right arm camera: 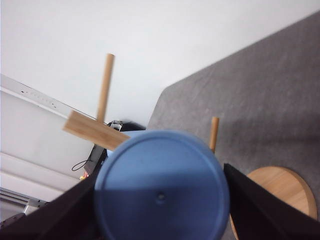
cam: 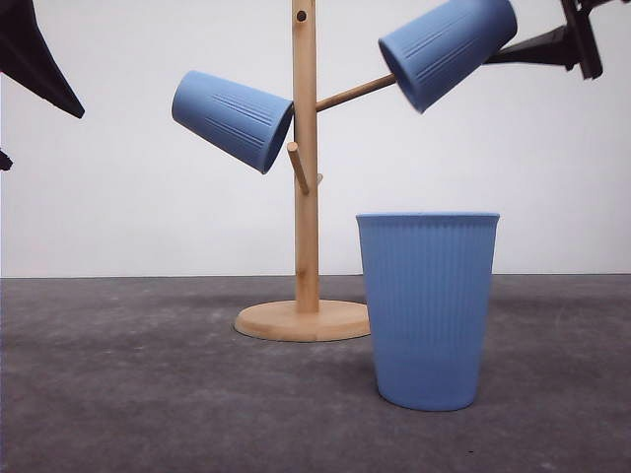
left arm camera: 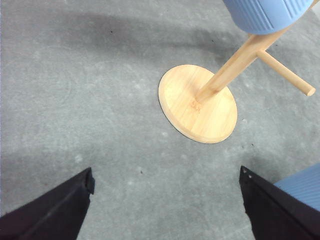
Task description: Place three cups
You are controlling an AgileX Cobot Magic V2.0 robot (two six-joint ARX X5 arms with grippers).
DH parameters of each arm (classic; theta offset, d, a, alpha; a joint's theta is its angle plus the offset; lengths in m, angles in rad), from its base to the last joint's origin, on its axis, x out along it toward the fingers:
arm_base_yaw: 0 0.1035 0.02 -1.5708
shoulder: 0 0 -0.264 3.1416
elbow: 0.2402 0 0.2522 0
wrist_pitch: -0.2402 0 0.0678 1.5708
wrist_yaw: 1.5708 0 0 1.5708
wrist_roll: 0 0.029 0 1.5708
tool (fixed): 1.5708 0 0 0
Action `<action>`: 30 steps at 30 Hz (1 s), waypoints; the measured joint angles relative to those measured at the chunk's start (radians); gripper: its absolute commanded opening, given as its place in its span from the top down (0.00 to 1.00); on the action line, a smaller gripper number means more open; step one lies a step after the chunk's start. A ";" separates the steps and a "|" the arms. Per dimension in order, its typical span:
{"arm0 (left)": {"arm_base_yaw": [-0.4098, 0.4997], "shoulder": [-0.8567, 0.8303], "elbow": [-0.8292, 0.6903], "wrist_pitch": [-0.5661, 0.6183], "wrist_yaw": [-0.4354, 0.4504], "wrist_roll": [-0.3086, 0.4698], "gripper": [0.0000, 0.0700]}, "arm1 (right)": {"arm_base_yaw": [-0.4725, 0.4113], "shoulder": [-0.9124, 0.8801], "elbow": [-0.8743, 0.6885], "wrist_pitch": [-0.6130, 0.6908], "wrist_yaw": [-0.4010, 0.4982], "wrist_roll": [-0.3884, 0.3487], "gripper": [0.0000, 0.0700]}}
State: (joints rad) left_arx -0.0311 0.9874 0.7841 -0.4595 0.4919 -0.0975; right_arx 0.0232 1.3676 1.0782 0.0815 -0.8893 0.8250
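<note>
Clamped by the right gripper [right arm camera: 160, 200] around its narrow base: a light-blue ribbed cup [cam: 449, 49], tilted, mouth just at the tip of a slanted peg on the tall wooden cup tree [cam: 306, 158]. Already hung on a peg on the far side of the pole: a second light-blue ribbed cup [cam: 234, 120]. Standing upright on the grey table [cam: 118, 394], just in front of the tree's round base: a third light-blue ribbed cup [cam: 428, 310]. Left gripper [left arm camera: 165, 200] up high, jaws wide apart, nothing inside.

Best way, probably: keep the mouth lined up with the peg. Slide along it slowly. Let go only once the cup sits deep. Avoid bumping the pole.
</note>
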 measured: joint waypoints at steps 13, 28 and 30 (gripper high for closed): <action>0.000 0.000 0.000 0.000 0.000 0.000 0.22 | 0.109 0.108 0.000 0.111 0.030 0.021 0.51; 0.000 0.000 0.000 0.000 0.000 0.000 0.22 | 0.135 0.153 0.000 0.141 0.100 0.021 0.51; 0.000 0.000 0.000 0.000 0.000 0.000 0.22 | 0.135 0.165 0.000 0.147 0.096 0.022 0.51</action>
State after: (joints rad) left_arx -0.0311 0.9874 0.7841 -0.4595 0.4919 -0.0975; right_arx 0.1581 1.5325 1.0782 0.2283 -0.7929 0.8466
